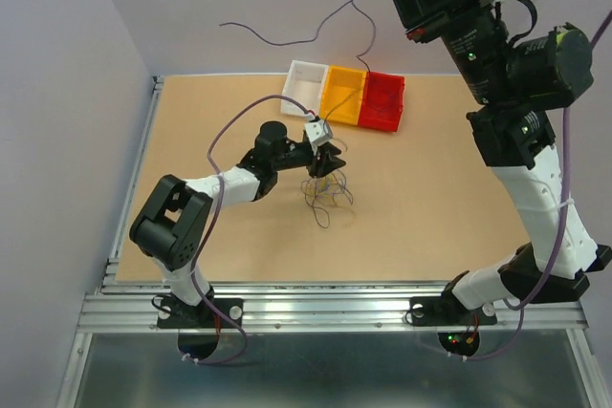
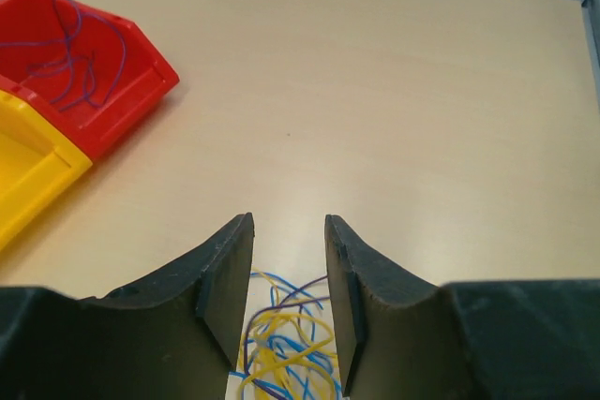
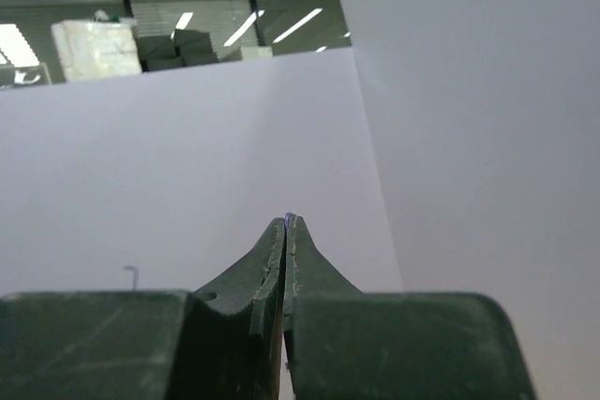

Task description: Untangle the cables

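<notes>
Cables (image 2: 279,355) on table below half-open left end effector (image 2: 288,224)

table (image 1: 449,217): tan | far edge: white bin (image 1: 304,86), yellow bin (image 1: 344,95), red bin (image 1: 385,100), side by side

bright even overhead light, soft shadows; left pincer (image 2: 288,231) slightly blurred close up
</notes>
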